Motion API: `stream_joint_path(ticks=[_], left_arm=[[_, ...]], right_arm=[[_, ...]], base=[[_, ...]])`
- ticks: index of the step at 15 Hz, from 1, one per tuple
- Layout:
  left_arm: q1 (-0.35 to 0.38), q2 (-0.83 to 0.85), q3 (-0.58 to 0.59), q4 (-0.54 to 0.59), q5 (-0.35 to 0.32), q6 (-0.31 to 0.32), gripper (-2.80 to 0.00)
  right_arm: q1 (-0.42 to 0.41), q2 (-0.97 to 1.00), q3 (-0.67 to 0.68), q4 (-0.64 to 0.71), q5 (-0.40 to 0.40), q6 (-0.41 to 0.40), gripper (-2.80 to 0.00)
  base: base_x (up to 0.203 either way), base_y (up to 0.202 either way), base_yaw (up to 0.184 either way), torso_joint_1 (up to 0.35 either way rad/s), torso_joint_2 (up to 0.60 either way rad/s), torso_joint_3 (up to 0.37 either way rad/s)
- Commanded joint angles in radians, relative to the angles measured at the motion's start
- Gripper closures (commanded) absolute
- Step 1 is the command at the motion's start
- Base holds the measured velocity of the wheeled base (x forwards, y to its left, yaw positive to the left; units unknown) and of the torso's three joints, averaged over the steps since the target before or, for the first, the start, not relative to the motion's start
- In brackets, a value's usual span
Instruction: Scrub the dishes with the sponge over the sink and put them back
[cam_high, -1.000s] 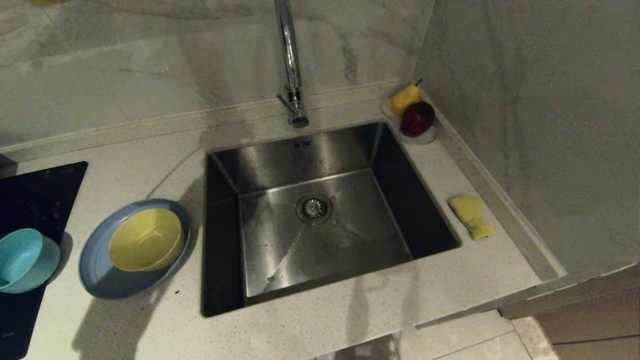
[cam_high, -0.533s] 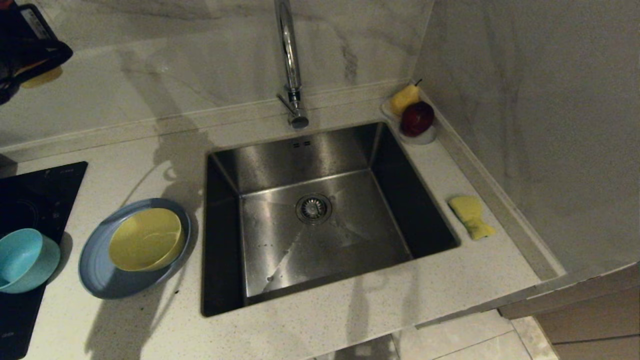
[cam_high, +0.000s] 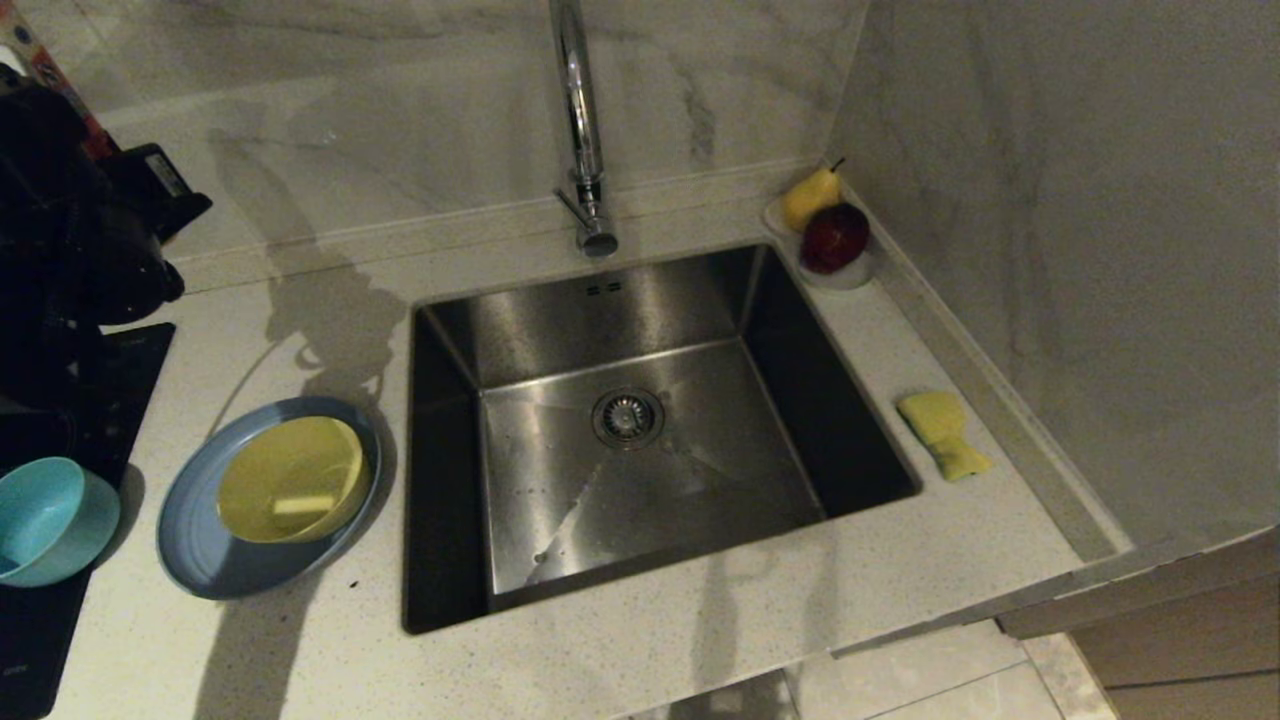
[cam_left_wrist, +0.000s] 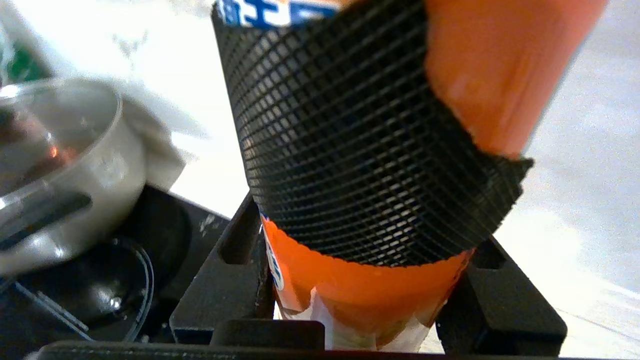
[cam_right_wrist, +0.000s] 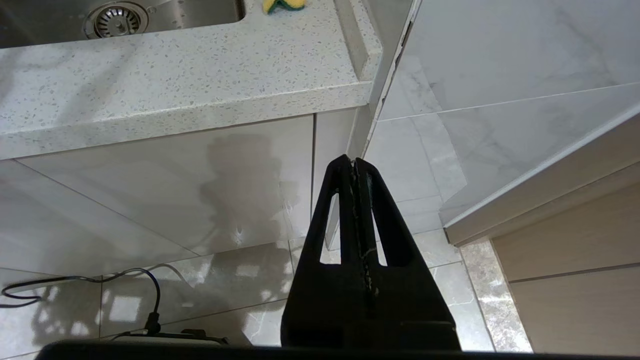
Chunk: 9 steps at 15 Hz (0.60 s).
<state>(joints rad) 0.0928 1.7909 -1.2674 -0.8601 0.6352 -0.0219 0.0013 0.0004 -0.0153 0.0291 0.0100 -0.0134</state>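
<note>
Dishes (cam_high: 268, 497) unscrubbed, below-right of left gripper (cam_left_wrist: 350, 210) clamping orange bottle (cam_left_wrist: 500, 75). Next: dispense. Right gripper (cam_right_wrist: 354, 162) clenched, parked.

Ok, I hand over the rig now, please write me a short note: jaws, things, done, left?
Left gripper: jaws closed on an orange bottle with a black mesh sleeve, held up at the far left above the hob.
Right gripper: jaws shut, empty, parked just past the counter edge.
Things: yellow bowl sits in the blue plate left of the sink; teal bowl at the hob edge; sponge lies on the counter right of the sink.
Done: no dish is over the sink yet.
Left: pick up the sponge, scrub each dish, put them back.
</note>
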Motion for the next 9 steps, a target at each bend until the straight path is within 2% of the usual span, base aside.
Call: stream_joint_path(ticks=[1,5,7,9], left_arm=[[0.006,0.14,0.0,-0.07,0.038,0.009,0.0],[0.007,0.278,-0.022,-0.196,0.083,0.015,0.0],[0.007,0.34,-0.062,-0.238,0.094,0.016,0.0],[0.007,0.399,-0.11,-0.277,0.136,0.021,0.0]], right_arm=[[0.0,-0.002,0.0,0.0,0.001,0.0,0.0],[0.0,-0.002,0.0,0.0,0.001,0.0,0.0],[0.0,-0.002,0.0,0.0,0.001,0.0,0.0],[0.0,-0.002,0.0,0.0,0.001,0.0,0.0]], base=[[0.0,0.0,0.0,0.0,0.0,0.0],[0.0,0.0,0.0,0.0,0.0,0.0],[0.0,0.0,0.0,0.0,0.0,0.0],[0.0,0.0,0.0,0.0,0.0,0.0]])
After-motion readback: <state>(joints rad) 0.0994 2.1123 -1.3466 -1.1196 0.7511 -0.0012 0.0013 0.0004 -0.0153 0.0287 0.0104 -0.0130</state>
